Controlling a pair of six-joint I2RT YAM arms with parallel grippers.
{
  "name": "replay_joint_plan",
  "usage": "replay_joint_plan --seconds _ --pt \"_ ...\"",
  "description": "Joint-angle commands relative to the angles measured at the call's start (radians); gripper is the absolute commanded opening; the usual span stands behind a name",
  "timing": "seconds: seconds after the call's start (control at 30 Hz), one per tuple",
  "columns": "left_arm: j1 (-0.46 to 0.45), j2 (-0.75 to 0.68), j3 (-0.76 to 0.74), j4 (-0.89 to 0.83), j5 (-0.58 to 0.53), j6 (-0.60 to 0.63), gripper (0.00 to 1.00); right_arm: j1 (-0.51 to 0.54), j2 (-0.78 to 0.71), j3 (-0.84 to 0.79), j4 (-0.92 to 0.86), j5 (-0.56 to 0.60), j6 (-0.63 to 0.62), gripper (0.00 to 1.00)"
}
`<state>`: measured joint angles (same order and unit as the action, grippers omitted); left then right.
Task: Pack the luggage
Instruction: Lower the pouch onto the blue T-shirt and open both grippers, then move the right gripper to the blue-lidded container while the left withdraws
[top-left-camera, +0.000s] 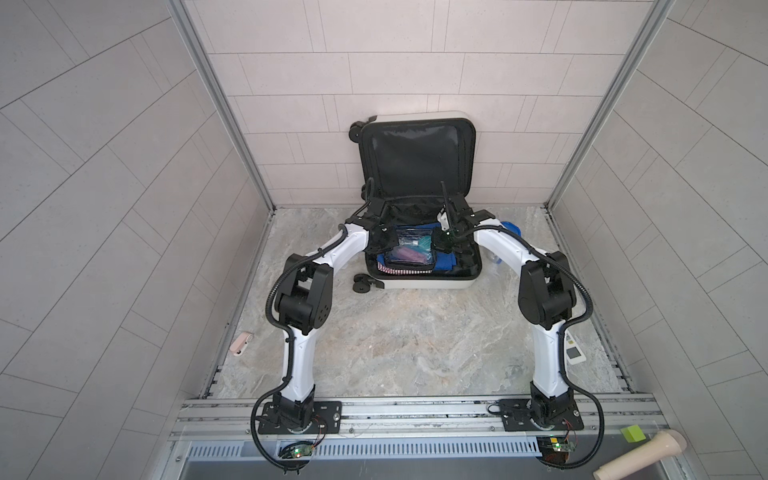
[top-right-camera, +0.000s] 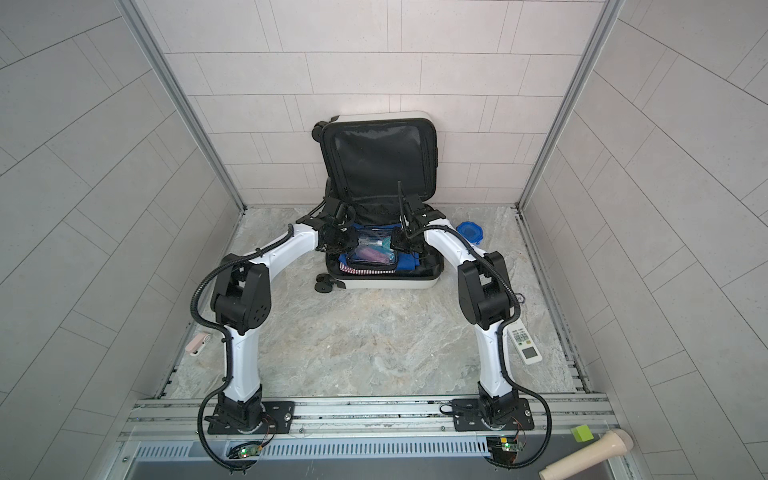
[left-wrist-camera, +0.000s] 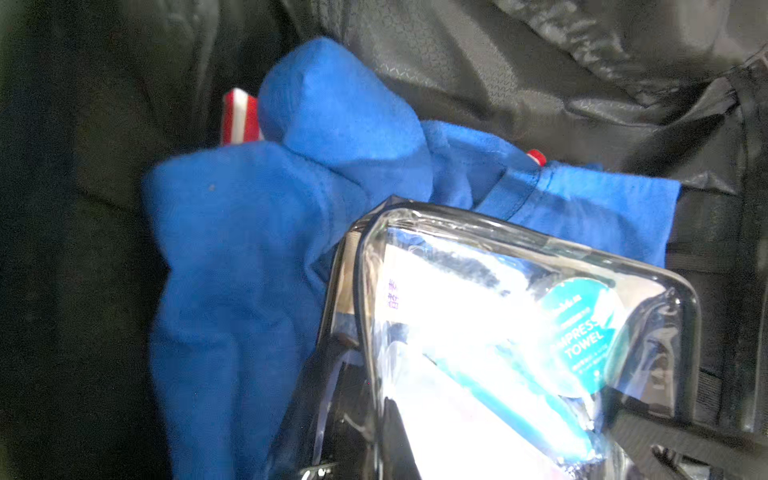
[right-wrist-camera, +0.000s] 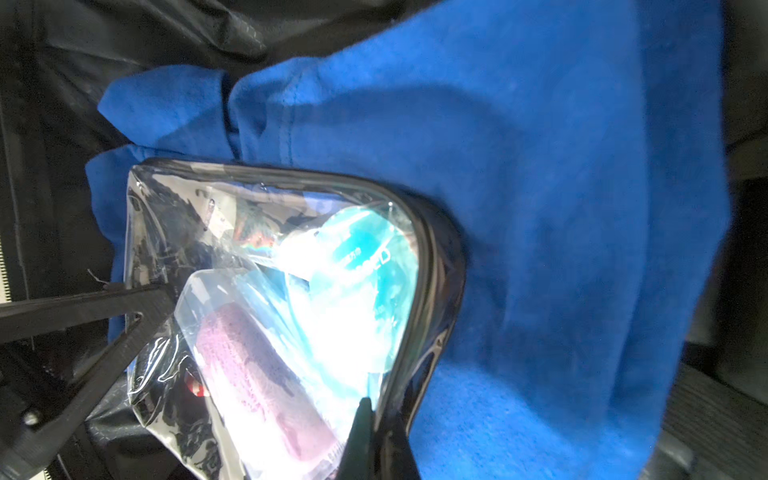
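A: So, why is your luggage (top-left-camera: 428, 286) lying open on the floor (top-left-camera: 415, 340), lid (top-left-camera: 415, 158) against the back wall (top-left-camera: 291, 83)?
B: Likely to keep the lower half free for you. The clear pouch (top-left-camera: 409, 249) sits there on blue cloth (right-wrist-camera: 540, 208); your right jaws are clamped on its rim, left jaws together at the far end, probably to seat it level

From above the arm bases (top-left-camera: 299, 415), your top views face the open suitcase (top-left-camera: 428, 284) and rear wall (top-left-camera: 374, 75). Both wrist cameras crowd its clear pouch (left-wrist-camera: 519, 332) and blue cloth (left-wrist-camera: 249, 249).
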<state>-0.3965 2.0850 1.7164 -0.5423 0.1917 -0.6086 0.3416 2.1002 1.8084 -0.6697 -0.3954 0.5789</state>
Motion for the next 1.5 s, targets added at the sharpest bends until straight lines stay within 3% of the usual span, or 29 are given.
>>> replay_joint_plan --seconds 0.0,0.13,0.3,0.53,0.97,1.07,1.1,1.13,1.33,1.47 --pt "0.002 0.023 -0.015 -0.046 -0.012 0.019 0.0 0.0 0.003 0.028 0.008 0.026 -0.019 0.09" --pt "0.001 -0.016 -0.021 -0.051 -0.005 0.033 0.03 -0.001 -0.043 0.035 -0.005 0.027 -0.038 0.38" --pt "0.004 -0.059 -0.019 -0.06 -0.005 0.055 0.24 -0.008 -0.082 0.077 -0.078 0.065 -0.068 0.6" --pt "0.01 -0.086 0.022 -0.097 0.019 0.072 0.55 -0.029 -0.149 0.072 -0.12 0.085 -0.092 0.68" --pt "0.01 -0.311 0.035 -0.065 0.06 0.114 0.76 -0.125 -0.368 0.056 -0.232 0.199 -0.189 0.79" --pt "0.01 -0.406 -0.012 -0.012 0.062 0.139 0.96 -0.187 -0.43 0.022 -0.239 0.22 -0.218 0.84" --pt "0.009 -0.437 -0.039 0.018 0.058 0.146 0.98 -0.204 -0.448 0.005 -0.234 0.219 -0.221 0.85" --pt "0.009 -0.476 -0.071 0.049 0.055 0.157 1.0 -0.227 -0.47 -0.016 -0.224 0.222 -0.227 0.98" --pt "-0.003 -0.689 -0.264 0.217 0.09 0.178 1.0 -0.337 -0.533 -0.121 -0.189 0.257 -0.22 0.99" --pt "-0.084 -0.79 -0.417 0.265 0.075 0.17 1.0 -0.342 -0.5 -0.15 -0.217 0.32 -0.239 0.99"
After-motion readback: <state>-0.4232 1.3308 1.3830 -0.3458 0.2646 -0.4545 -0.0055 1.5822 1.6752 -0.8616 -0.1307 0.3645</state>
